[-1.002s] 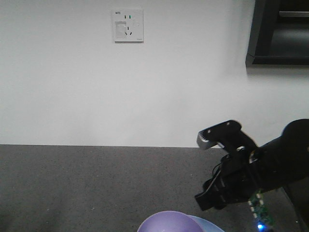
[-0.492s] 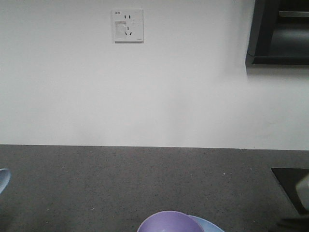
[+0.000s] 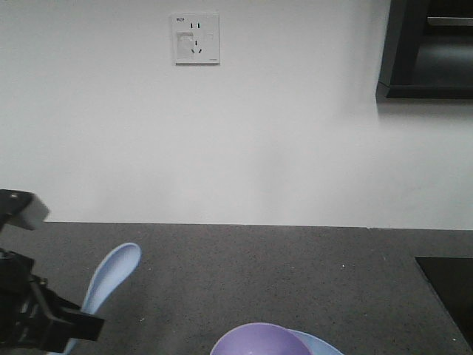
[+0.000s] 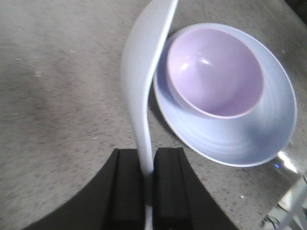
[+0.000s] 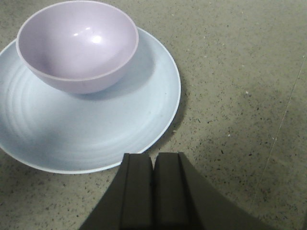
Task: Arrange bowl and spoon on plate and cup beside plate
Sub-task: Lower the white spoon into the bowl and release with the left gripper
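Wall socket (image 3: 196,38) above grey speckled countertop (image 3: 244,274); dark cabinet (image 3: 429,48).

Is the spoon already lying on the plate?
No, the spoon is clamped in the left end effector and held in the air, not resting on the plate.

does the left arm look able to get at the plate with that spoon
Probably yes: the left pincer grips the spoon close to the plate, whose near side is bare next to the bowl, with nothing between.
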Available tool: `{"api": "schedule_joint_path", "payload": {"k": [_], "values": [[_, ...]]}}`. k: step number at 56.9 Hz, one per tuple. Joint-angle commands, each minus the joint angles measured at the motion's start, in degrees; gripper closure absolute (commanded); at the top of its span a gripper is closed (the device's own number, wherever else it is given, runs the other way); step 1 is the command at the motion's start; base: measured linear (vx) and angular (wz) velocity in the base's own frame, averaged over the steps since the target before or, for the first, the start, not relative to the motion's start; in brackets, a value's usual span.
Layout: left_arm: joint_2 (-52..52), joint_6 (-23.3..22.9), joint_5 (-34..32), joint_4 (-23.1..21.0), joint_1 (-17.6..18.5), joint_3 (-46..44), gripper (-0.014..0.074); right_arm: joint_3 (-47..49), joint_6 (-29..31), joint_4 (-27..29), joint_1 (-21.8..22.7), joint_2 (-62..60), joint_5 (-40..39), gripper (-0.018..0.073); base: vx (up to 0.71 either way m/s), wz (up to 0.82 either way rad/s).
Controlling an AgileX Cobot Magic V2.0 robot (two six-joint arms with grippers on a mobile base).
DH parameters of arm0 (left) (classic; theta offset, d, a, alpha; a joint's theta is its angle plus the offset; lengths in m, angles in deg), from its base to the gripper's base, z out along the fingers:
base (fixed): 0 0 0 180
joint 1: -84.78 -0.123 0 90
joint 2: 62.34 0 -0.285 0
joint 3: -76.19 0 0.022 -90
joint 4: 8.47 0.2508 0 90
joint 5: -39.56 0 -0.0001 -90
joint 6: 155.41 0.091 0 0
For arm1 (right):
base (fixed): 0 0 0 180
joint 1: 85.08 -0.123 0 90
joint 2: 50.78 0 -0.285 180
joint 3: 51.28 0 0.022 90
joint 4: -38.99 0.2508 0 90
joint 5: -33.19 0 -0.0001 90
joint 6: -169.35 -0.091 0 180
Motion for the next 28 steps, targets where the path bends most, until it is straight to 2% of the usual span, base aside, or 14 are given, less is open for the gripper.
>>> {"api": "schedule_joint_path", "payload": {"k": [1,9,14,28], "values": [[3.1,0.1,-0.9,-3.8,4.0,-4.0,0.0596,1.7,0.5,0.2,0.0,-0.1,-5.6,0.0568,0.00,0.00],[9.1,-0.5,-1.0,-4.1,10.6,-8.0,0.0596,1.7,0.5,0.2,0.0,-0.1,-6.0,0.0568,0.00,0.00],[12.8,-2.5,-0.2,-4.2,13.4,-11.1,0.0596,1.7,0.5,0.1,0.0,-0.1,-6.0,0.0568,0.00,0.00],[22.0,-6.3,4.2,-4.1,17.5,-19.7,0.0593,1.7,0.5,0.1,0.0,-0.1,-6.1,0.0568,0.00,0.00]]}}
